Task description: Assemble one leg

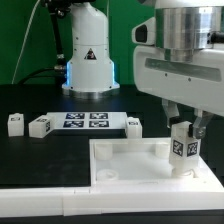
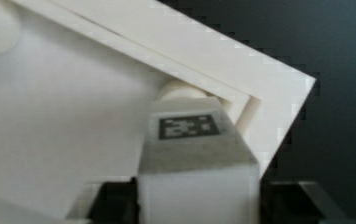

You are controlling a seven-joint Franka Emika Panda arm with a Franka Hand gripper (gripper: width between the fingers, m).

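Note:
My gripper (image 1: 184, 128) is shut on a white leg (image 1: 184, 150) with a black-and-white tag on its side. It holds the leg upright at the corner of the large white square tray (image 1: 120, 168) at the exterior view's right. In the wrist view the leg (image 2: 193, 135) runs from between my dark fingers (image 2: 118, 205) down to the tray's corner (image 2: 273, 95). Its tip touches or sits in the corner; the socket is hidden by the leg.
Several other white legs lie on the black table: two at the exterior view's left (image 1: 15, 124) (image 1: 40, 127) and one near the middle (image 1: 134, 124). The marker board (image 1: 85, 121) lies between them. A white lamp-like base (image 1: 88, 65) stands behind.

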